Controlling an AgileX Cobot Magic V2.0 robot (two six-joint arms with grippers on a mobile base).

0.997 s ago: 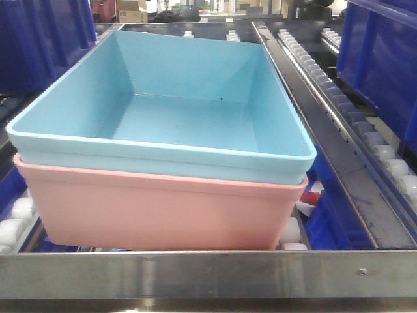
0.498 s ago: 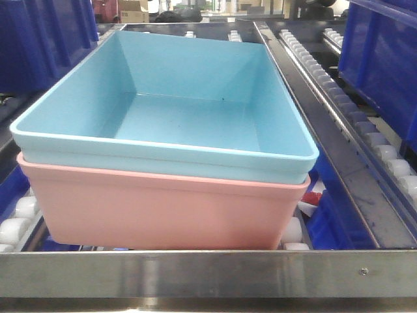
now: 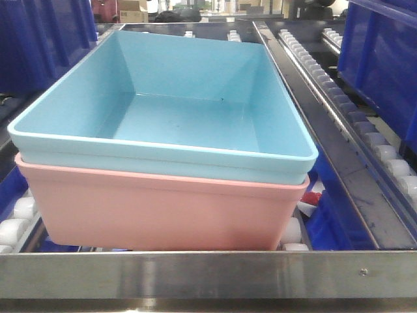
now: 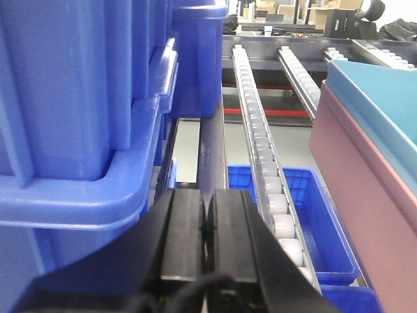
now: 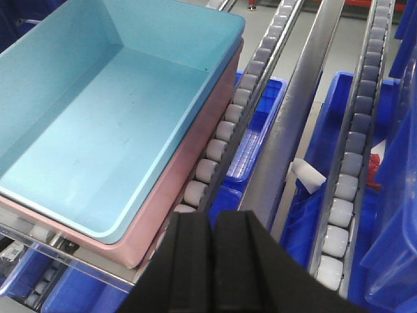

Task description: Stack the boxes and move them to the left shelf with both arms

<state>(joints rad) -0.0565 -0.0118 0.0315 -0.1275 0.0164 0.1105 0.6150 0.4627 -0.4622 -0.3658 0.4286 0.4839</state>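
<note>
My left gripper (image 4: 205, 225) and right gripper (image 5: 213, 251) were both pressed closed and empty, clear of the tubs. The blue tub (image 3: 176, 111) sat nested in the pink tub (image 3: 163, 208) on the shelf (image 3: 195, 274) rollers behind the front rail; over the last second the stack barely shifted, so placement looked finished. Dark blue bins (image 4: 85, 117) crowded my left side; the roller lane (image 5: 221, 130) on the right lay open.

Dark blue bins (image 3: 39, 39) on both sides, cardboard cartons (image 3: 133, 11) far behind, grey floor (image 4: 290, 140) below.
</note>
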